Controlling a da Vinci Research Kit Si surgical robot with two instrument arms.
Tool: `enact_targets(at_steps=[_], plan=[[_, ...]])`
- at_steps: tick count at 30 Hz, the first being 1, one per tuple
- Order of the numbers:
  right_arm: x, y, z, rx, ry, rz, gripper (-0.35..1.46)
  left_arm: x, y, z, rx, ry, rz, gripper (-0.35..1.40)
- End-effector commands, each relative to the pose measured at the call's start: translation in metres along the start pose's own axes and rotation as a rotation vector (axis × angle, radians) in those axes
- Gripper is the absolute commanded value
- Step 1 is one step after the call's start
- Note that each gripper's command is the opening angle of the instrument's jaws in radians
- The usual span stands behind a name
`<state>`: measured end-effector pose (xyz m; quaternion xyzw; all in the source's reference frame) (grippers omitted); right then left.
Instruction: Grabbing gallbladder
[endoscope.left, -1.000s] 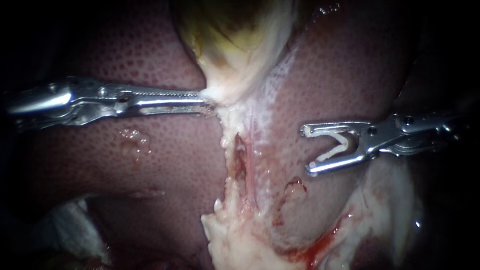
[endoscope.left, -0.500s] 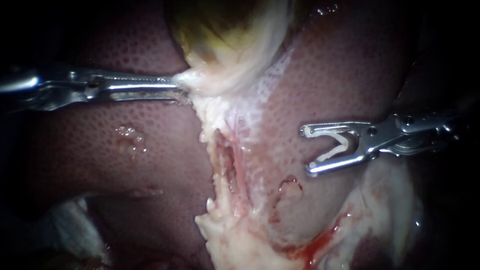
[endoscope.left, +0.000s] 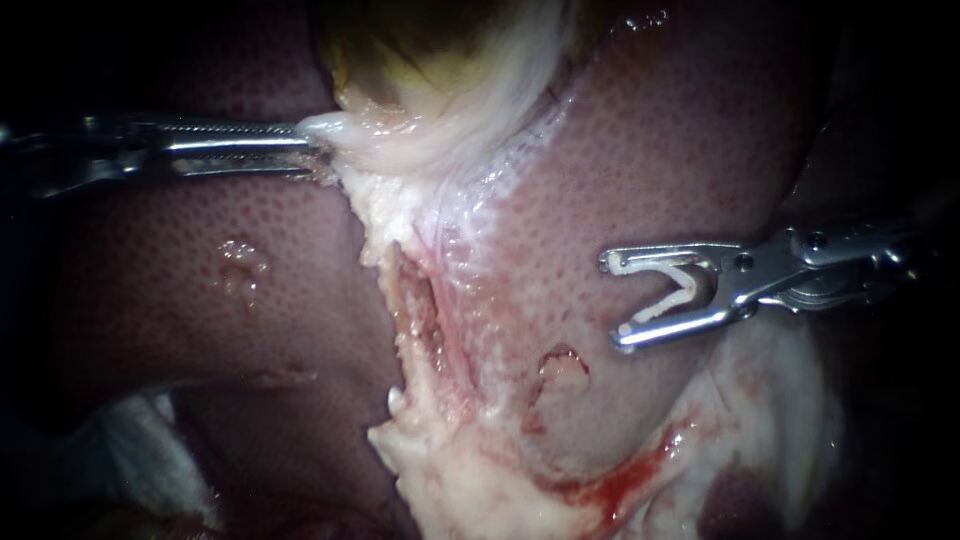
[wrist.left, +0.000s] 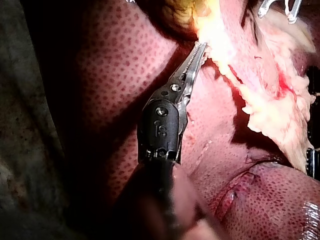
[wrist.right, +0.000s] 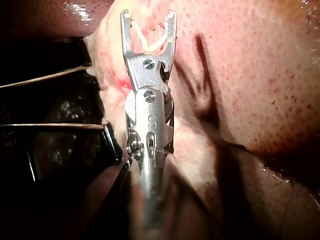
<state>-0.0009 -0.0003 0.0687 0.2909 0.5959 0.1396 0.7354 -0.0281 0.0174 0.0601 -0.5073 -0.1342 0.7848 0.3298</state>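
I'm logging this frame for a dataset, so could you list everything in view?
liver: one, dark red-brown and mottled, fills most of the endoscope view
gallbladder: one, yellow-green with a whitish lower edge, top centre
pale tissue: one ragged strip, cream-white, runs down from the gallbladder across the liver
blood: one smear, red, low on the pale tissue
white material: one patch, lower left; cannot tell what it is
clip: one, white, V-shaped, seated in the right instrument's end effector
left instrument: one, silver, comes in from the left; end effector shut on the gallbladder's whitish edge
right instrument: one, silver, comes in from the right, over the liver, apart from the gallbladder
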Motion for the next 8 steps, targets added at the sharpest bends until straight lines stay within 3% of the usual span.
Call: enact_targets(at_steps=[1, 8], plan=[[0.0, 0.0, 0.0, 0.0, 0.0, 0.0, 0.51, 0.0, 0.0, 0.0, 0.001, 0.0, 0.0, -0.35], [0.0, 0.0, 0.0, 0.0, 0.0, 0.0, 0.51, 0.0, 0.0, 0.0, 0.003, 0.0, 0.0, -0.35]])
